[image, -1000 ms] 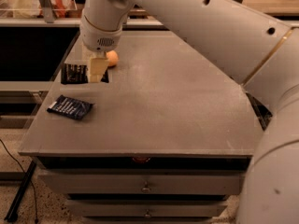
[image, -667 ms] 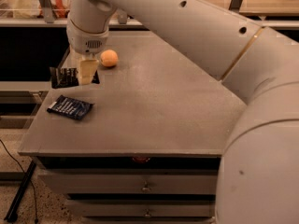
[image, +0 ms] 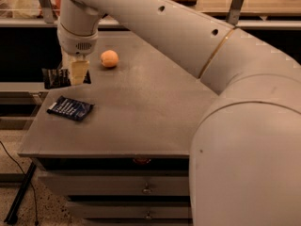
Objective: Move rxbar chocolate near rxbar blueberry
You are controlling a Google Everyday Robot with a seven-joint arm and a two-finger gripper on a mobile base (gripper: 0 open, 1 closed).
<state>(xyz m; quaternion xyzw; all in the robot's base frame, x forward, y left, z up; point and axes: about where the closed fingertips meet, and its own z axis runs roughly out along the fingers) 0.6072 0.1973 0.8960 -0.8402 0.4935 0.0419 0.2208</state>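
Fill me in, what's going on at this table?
The gripper holds the rxbar chocolate lifted at the left edge of the table. The rxbar blueberry lies flat on the table just in front, nearer the camera, apart from it. An orange fruit sits right of the gripper. The chocolate bar is not yet set down.

Orange on grey table, near the pincer at its left edge

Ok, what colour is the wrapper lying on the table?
The wrapper is navy blue, camera view; gripper holds black bar behind it.
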